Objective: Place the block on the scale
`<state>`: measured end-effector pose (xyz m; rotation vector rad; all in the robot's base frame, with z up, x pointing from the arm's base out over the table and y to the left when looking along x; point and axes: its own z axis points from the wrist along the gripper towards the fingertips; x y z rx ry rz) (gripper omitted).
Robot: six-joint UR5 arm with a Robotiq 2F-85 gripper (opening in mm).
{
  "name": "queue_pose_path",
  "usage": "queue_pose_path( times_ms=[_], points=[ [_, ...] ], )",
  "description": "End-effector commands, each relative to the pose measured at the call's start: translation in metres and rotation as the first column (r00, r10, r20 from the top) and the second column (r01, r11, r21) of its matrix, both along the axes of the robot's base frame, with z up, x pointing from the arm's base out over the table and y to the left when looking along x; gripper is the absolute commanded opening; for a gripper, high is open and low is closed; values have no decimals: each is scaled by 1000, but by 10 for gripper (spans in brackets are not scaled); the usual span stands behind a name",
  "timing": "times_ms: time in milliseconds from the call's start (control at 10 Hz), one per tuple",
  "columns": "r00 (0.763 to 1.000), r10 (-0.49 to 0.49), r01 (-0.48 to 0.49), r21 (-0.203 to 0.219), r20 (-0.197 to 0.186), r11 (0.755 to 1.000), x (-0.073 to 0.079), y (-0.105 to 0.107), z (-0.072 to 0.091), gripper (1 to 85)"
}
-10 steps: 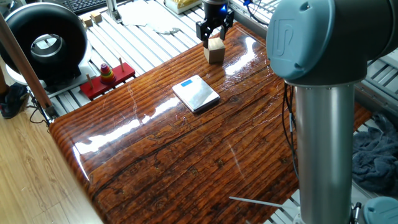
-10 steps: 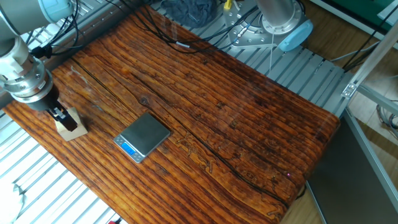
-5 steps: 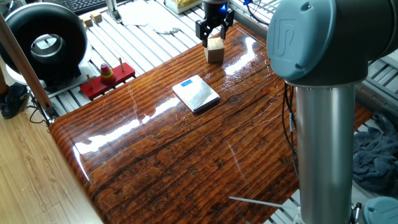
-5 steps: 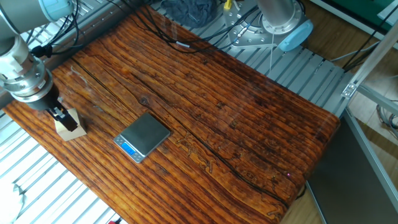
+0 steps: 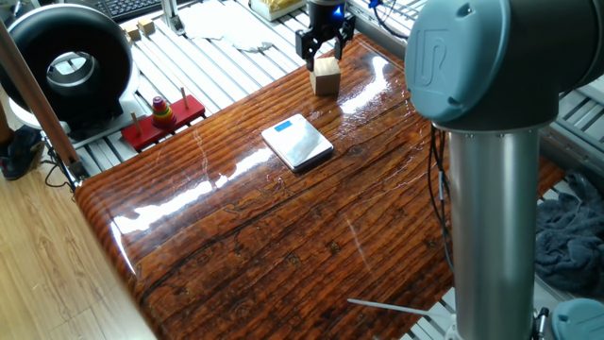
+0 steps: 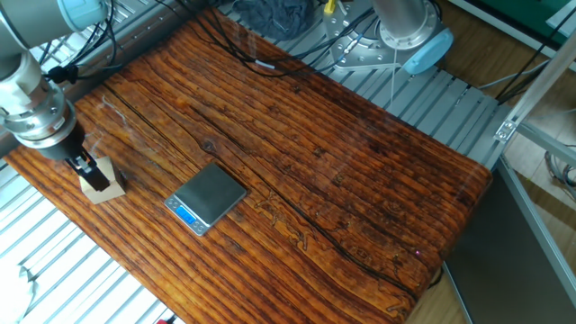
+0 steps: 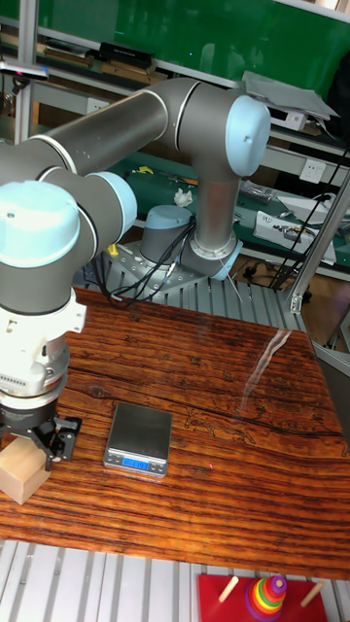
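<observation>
The block [image 5: 327, 79] is a light tan wooden cube at the far corner of the glossy wooden table [image 5: 283, 227]. My gripper [image 5: 326, 59] comes straight down on it, its dark fingers shut on the block's upper part. The other fixed view shows the block [image 6: 106, 184] at the table's left edge, under the gripper [image 6: 87, 169]. In the tall fixed view the block [image 7: 19, 474] is at bottom left, with the gripper [image 7: 47, 449] on its upper right side. The scale [image 5: 298, 143], flat and silver with a blue display strip, lies a short way off on the table [image 6: 209, 196] [image 7: 138, 437].
A red base with coloured stacking rings [image 5: 162, 119] stands on the slatted bench beside the table. A large black round device [image 5: 68, 66] sits at the far left. The arm's grey column [image 5: 491, 208] rises at the right. A keyboard [image 5: 132, 8] lies at the back.
The gripper and the block have stayed in the same place. The scale has not moved.
</observation>
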<state>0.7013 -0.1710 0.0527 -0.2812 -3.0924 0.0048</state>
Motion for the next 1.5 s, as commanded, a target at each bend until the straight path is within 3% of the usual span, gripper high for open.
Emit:
queue_pose_path(
  times_ms=[0, 800, 1400],
  points=[
    [998, -64, 64, 1, 1, 998, 2, 1, 0, 687],
    [999, -14, 15, 23, -28, 1000, -8, -4, -10, 667],
    [999, -12, 13, 35, -47, 999, -17, 0, 3, 663]
  ],
)
